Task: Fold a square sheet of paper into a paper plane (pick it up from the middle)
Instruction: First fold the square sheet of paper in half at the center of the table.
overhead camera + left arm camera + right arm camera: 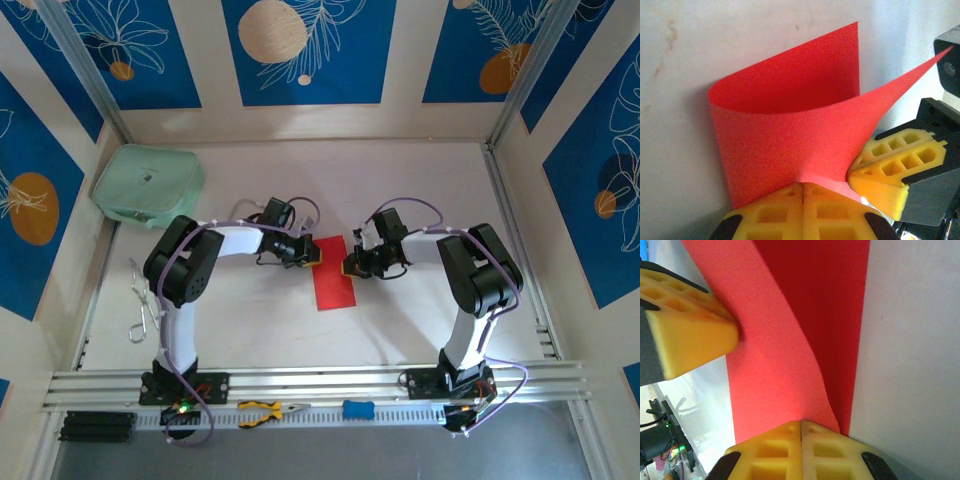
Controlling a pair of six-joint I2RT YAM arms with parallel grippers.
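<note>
The square sheet of paper [334,280] is bright red and lies on the white table between the two arms, bent over on itself into a narrow strip. In the left wrist view the sheet [790,130] curls up in a loose arc, and my left gripper [804,185] is shut on its near edge. My right gripper [801,422] is shut on the same sheet [775,360] from the opposite side. From above, the left gripper [314,253] and right gripper [350,266] are on opposite long sides of the strip, with red paper between them. A paper plane is out of view.
A mint-green pouch [148,185] lies at the back left. Scissors [142,305] lie by the left wall. Yellow-handled pliers [262,411] and a small blue tool [358,409] rest in front of the aluminium rail [320,383]. Patterned walls close in the table.
</note>
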